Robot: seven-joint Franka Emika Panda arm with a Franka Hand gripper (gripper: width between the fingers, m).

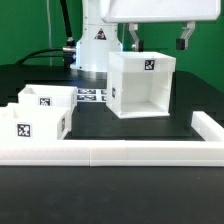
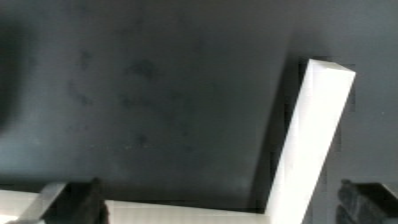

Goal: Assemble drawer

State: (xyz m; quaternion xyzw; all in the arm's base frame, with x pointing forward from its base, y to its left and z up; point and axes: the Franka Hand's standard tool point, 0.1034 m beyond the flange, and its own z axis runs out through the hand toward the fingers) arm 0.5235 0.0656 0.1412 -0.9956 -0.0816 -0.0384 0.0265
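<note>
White casing stands far right, trays near left; gripper hangs above the rail's near right corner, fingers wide, gripping nothing.

Green wall behind a black table

Exterior: low, close, looking over the rail toward the arm's base | wrist: tight, steeply down on the table | shared: white rail

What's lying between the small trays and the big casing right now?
In the exterior view, the marker board lies flat between the trays and the casing; the rest of that stretch is bare table.
</note>
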